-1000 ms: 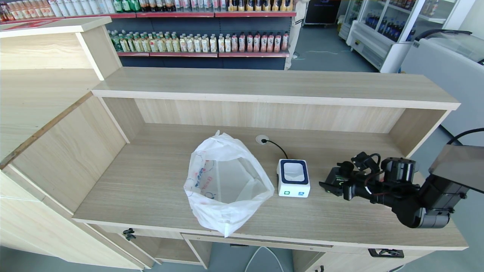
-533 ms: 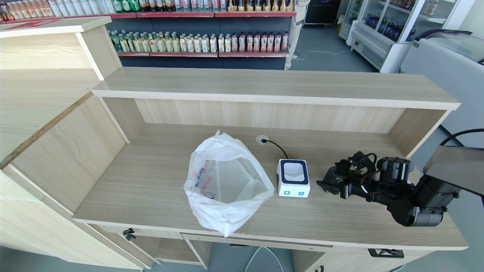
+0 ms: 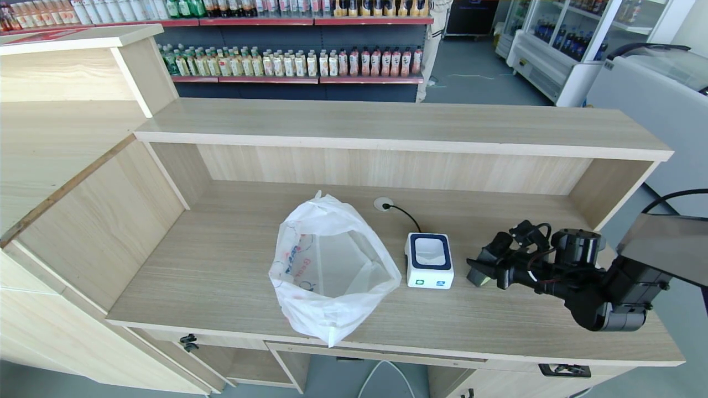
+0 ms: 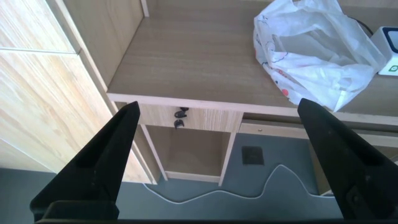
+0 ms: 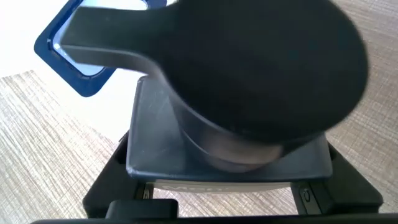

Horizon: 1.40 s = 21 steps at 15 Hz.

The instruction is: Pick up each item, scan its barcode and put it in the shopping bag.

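Note:
A white plastic shopping bag (image 3: 332,271) stands open-mouthed at the middle of the wooden counter (image 3: 221,265). Just to its right sits the white barcode scanner (image 3: 430,260) with a blue-framed window facing up. My right gripper (image 3: 479,271) hovers low over the counter just right of the scanner, shut on a dark item. Up close, that dark item (image 5: 249,74) is black and rounded, and the scanner's blue frame (image 5: 74,74) lies just beyond it. My left gripper (image 4: 217,104) hangs open with nothing in it, off the counter's front left corner, with the bag (image 4: 311,50) farther off.
A black cable (image 3: 404,214) runs from the scanner to a grommet behind it. A raised back shelf (image 3: 387,124) and side walls enclose the counter. Bare counter lies left of the bag. Store shelves with bottles and coolers stand behind.
The right gripper has closed on the dark item. The bag and scanner have not moved.

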### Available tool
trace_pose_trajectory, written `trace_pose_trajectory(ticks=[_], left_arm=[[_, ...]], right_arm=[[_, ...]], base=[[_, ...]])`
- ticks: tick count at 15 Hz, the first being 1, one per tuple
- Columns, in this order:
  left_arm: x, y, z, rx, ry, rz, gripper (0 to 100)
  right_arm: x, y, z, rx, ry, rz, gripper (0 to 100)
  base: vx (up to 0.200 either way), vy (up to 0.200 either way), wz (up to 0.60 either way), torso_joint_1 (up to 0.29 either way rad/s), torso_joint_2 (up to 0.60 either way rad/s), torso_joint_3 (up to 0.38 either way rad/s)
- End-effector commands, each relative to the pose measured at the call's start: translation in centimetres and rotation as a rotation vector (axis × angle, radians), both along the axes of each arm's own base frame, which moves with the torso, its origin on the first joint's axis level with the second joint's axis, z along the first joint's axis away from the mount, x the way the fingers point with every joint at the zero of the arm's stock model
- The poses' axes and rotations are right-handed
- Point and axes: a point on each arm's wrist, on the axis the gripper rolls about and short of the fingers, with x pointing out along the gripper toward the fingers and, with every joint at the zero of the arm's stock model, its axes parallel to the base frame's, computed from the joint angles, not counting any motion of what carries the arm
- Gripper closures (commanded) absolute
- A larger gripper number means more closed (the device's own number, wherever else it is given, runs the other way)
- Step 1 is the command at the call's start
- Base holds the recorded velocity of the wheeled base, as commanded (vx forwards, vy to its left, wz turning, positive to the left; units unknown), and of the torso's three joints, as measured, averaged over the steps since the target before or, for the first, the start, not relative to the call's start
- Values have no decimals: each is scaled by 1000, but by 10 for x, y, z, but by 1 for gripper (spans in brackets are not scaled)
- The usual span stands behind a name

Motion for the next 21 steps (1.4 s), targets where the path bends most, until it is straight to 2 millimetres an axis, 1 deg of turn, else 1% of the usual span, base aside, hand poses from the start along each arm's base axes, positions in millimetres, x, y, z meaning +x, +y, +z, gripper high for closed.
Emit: trace_pose_trajectory(ticks=[1,2,3,4,6,7,8,11,12,13,14,15,16,17,18,20,21], left_arm=[[0,0,0,0,0,1,0],[0,0,0,0,0,1,0],[0,0,0,0,0,1,0],[0,0,0,0,0,1,0],[0,0,0,0,0,1,0],[0,0,0,0,0,1,0],[0,0,0,0,0,1,0],[0,0,0,0,0,1,0],[0,0,0,0,0,1,0],[0,0,0,0,0,1,0],[0,0,0,0,0,1,0],[0,0,0,0,-2,1,0],[0,0,0,0,0,1,0],[0,0,0,0,0,1,0],[0,0,0,0,0,1,0],[0,0,0,0,0,1,0],[0,0,0,0,0,1,0]], right_arm=[[-1,-1,2,-1,-13,-1,100],[-2,-1,4,-1,-27,-3,100],[-1,-1,14,-4,-73,-4,100],[-5,-1,27,-5,-99,-4,100],[-20,0,54,7,-134,1,100],[-33,0,73,41,-146,21,100],[-49,1,97,78,-167,52,100],[-100,-2,181,141,-330,153,100],[-116,-3,202,158,-375,170,100],[-139,-2,224,196,-400,197,100],[-159,0,238,236,-404,231,100],[-181,3,248,269,-401,274,100],[-198,4,252,266,-411,313,100],[-207,5,253,247,-433,353,100],[-228,8,256,228,-471,406,100],[-256,11,254,195,-487,485,100],[-266,12,250,174,-491,518,100]], base=[[0,0,0,0,0,0],[0,0,0,0,0,0],[0,0,0,0,0,0],[0,0,0,0,0,0],[0,0,0,0,0,0],[0,0,0,0,0,0],[0,0,0,0,0,0],[0,0,0,0,0,0],[0,0,0,0,0,0],[0,0,0,0,0,0],[0,0,0,0,0,0],[0,0,0,0,0,0],[0,0,0,0,0,0],[0,0,0,0,0,0],[0,0,0,0,0,0],[0,0,0,0,0,0],[0,0,0,0,0,0]])
